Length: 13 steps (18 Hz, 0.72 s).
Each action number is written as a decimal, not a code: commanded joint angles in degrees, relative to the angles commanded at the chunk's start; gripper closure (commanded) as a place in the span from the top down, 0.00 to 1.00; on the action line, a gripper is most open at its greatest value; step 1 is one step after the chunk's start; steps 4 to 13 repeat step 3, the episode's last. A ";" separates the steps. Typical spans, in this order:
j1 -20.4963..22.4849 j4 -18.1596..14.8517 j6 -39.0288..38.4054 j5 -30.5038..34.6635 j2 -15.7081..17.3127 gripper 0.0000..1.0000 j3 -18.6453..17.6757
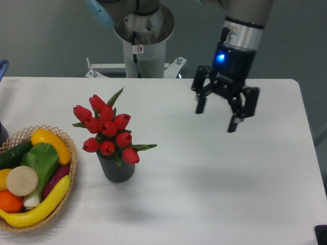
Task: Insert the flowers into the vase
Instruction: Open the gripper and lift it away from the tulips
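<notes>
Judging from how things lie, the insertion looks done: the flowers (pixel 108 131) stand upright in the vase (pixel 116 168), buds bunched above its mouth, just right of the basket of vegetables (pixel 27 176). Your gripper (pixel 224 110) hangs well apart from them, up and to the right over the white table (pixel 226 187), fingers spread wide and holding nothing. What is left, as a judgement, is a clean exit. Lift clear and go right or back, never low over the bunch, since the top-heavy tulips are wider than the vase and a brushed leaf could tip the lot. Leave the jaws open.
</notes>
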 joint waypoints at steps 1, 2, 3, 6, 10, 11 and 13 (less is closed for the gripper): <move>0.52 -1.06 3.25 0.27 0.00 1.00 0.09; 0.88 -1.15 4.24 0.27 0.00 1.00 -0.08; 1.06 -1.16 4.51 0.27 0.00 1.00 -0.26; 1.06 -1.16 4.51 0.27 0.00 1.00 -0.26; 1.06 -1.16 4.51 0.27 0.00 1.00 -0.26; 1.06 -1.16 4.51 0.27 0.00 1.00 -0.26; 1.06 -1.16 4.51 0.27 0.00 1.00 -0.26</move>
